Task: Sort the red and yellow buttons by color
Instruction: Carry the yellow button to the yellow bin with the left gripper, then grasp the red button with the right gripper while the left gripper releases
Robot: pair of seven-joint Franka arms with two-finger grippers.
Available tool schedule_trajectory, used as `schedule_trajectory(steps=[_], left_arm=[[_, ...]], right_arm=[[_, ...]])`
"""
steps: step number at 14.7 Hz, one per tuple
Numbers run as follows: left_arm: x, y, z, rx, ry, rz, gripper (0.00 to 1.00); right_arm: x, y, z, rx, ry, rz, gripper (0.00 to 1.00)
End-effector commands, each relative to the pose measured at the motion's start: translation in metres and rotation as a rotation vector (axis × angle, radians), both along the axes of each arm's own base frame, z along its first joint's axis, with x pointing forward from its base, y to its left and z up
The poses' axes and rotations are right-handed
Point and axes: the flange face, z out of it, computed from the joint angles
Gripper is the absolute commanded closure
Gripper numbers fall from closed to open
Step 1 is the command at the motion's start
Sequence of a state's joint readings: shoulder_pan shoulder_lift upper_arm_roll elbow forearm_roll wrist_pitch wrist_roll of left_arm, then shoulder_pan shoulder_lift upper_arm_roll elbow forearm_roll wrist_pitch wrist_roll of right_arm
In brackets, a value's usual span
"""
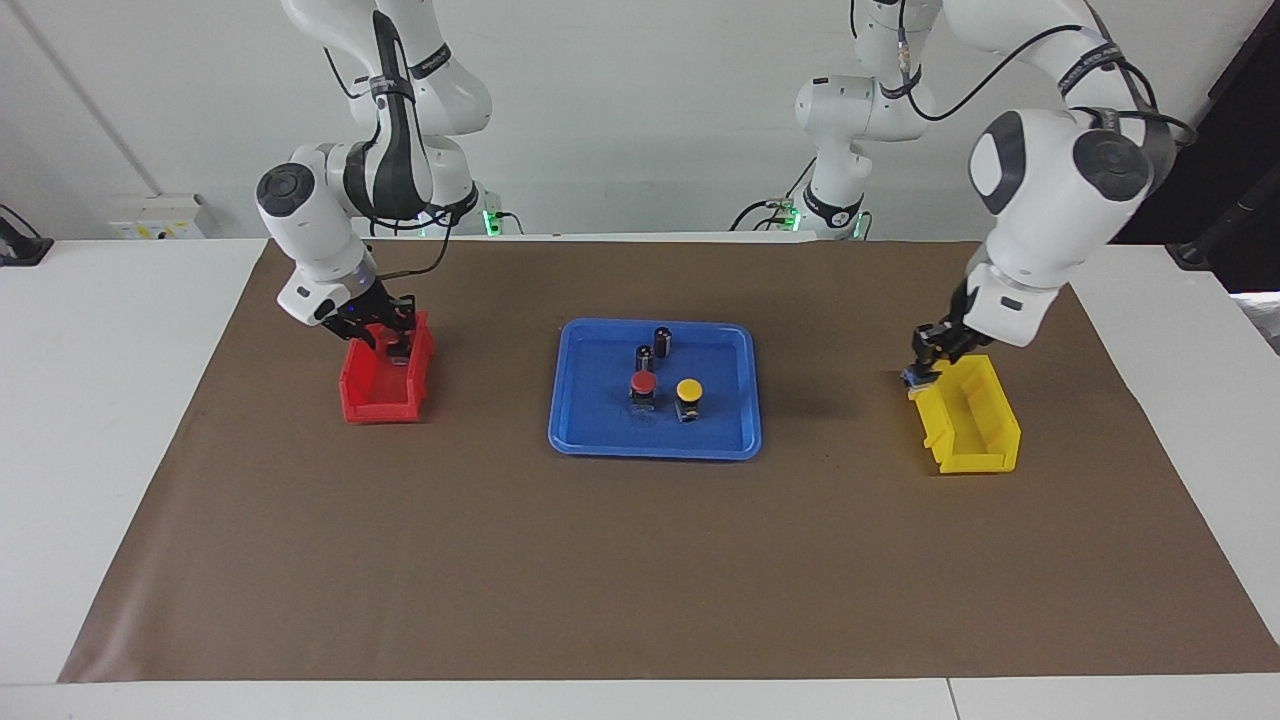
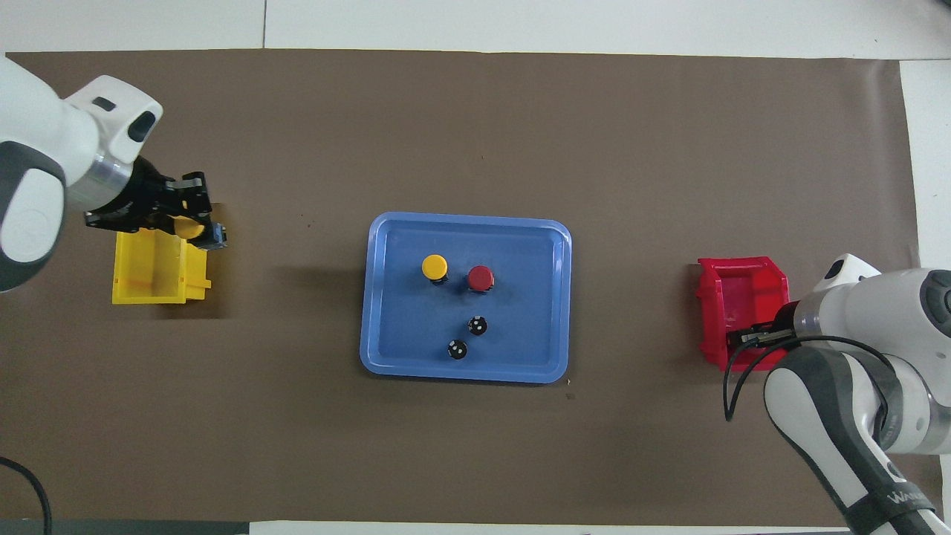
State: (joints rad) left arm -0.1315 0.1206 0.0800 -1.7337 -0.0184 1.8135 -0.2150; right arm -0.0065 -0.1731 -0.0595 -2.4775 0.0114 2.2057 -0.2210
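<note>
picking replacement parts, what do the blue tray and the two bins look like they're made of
Blue tray: likely moulded plastic, smooth and slightly glossy, with rounded corners and a raised rim.
Red bin and yellow bin: probably rigid plastic, uniformly coloured with thin walls.
Brown mat beneath: matte, paper-like or fabric; unclear which.
</note>
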Motion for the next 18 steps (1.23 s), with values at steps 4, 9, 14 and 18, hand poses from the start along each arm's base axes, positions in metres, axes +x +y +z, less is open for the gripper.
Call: schedule_trajectory(steps=[4, 9, 14, 18], left_arm=[[-0.011, 0.048, -0.046, 0.009, -0.007, -0.113, 0.99], [-0.033, 0.055, -0.085, 0.004, -0.004, -0.2, 0.99], [-0.049, 0.073, -0.11, 0.004, -0.025, -0.229, 0.99], [-0.052, 0.073, -0.128, 0.006, -0.031, -0.228, 0.99]], right_arm=[[0.032, -0.001, 0.058, -0.008, 0.011, -0.007, 0.44], [0.103, 0.094, 0.135, 0.029, -0.025, -0.095, 0.44], [0.145, 0.303, 0.158, 0.083, -0.115, -0.277, 0.35], [0.124, 0.366, 0.113, 0.089, -0.132, -0.263, 0.28]])
